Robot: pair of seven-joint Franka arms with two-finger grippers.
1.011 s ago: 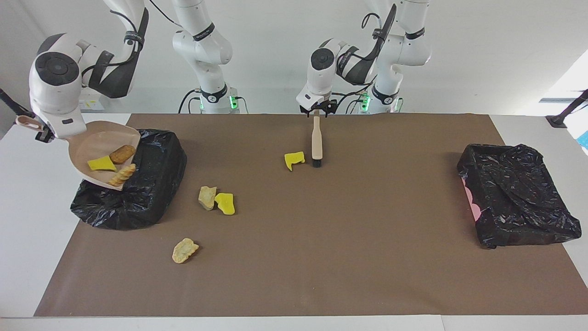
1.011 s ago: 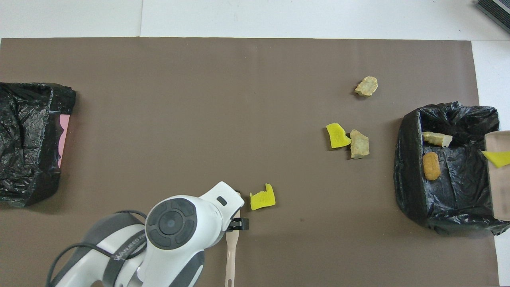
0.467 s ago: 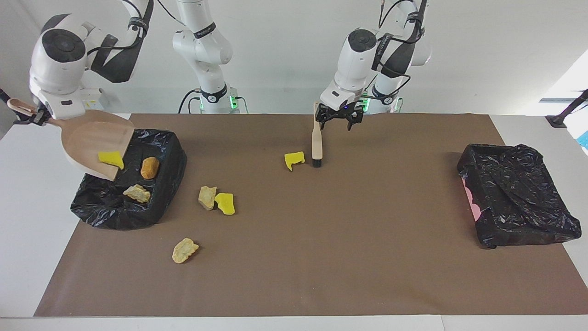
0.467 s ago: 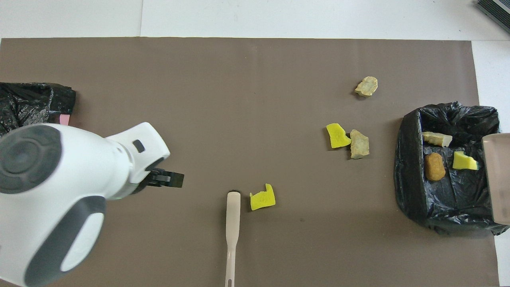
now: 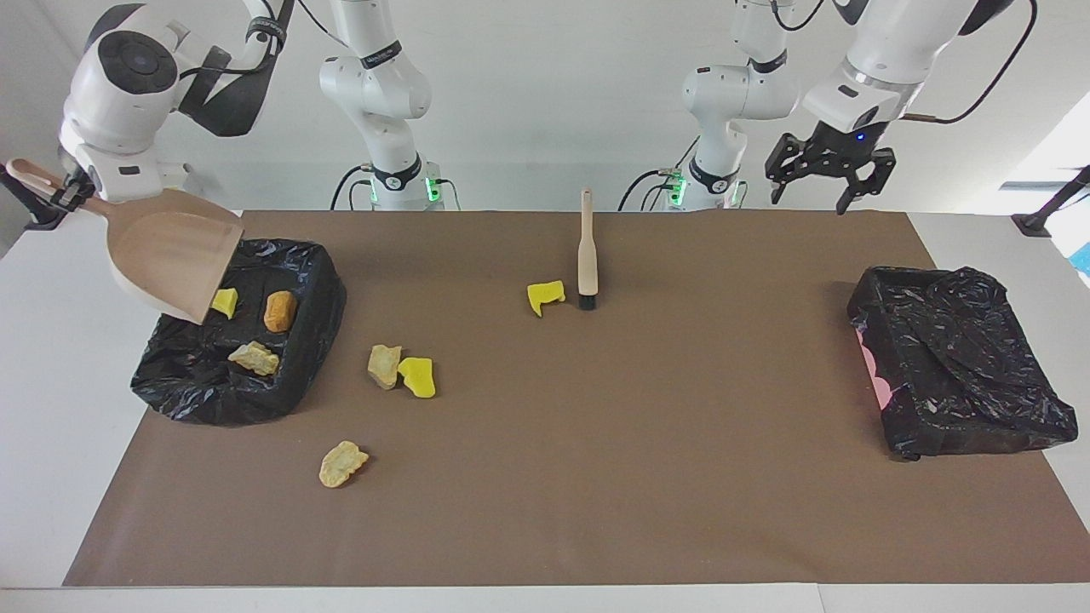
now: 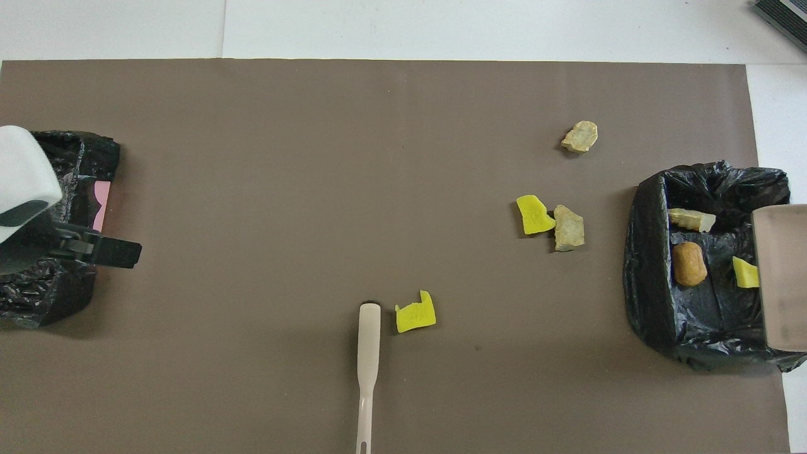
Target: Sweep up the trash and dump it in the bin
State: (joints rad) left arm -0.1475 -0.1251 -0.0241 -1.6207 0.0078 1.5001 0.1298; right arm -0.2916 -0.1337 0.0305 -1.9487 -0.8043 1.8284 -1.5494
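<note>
The table (image 5: 545, 528) carries a brush (image 5: 587, 260); four trash bits (image 5: 400, 371); two black-lined bins (image 5: 958, 358).

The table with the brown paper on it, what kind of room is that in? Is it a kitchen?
Probably not a kitchen: it looks like a robot test lab. Two white robot arms are fixed at a table covered with a brown sheet, and pretend trash is scattered on it beside a bin lined with a black bag.
</note>
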